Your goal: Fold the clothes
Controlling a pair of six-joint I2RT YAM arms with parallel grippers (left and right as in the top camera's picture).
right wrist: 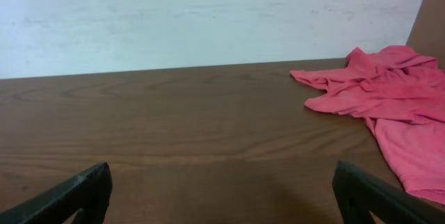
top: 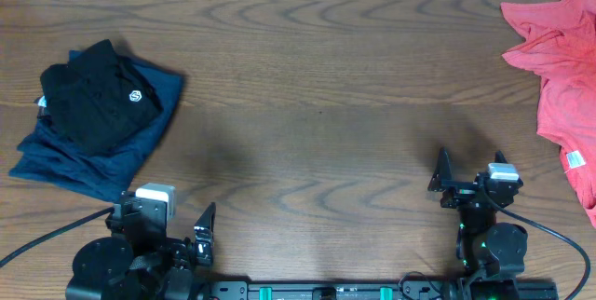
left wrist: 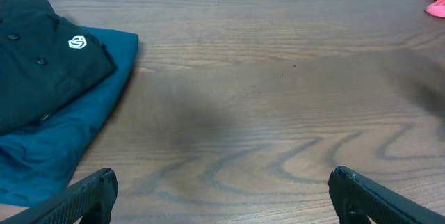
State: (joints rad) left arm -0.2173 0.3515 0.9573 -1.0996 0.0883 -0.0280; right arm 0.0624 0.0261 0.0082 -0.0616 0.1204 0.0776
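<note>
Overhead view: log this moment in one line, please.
black T-shirt: folded, atop navy garment | pink garment: crumpled, far right | left claw: open, empty | right claw: open, empty

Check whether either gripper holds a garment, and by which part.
Nothing is held: the left gripper and right gripper stand open and empty, away from the black T-shirt and pink garment.

The table (top: 317,86) was smooth, grained wood. The black shirt (top: 93,104), navy garment (top: 79,160) and pink shirt (top: 559,58) were soft matt cloth; the fingers (left wrist: 87,196) looked matt plastic.
</note>
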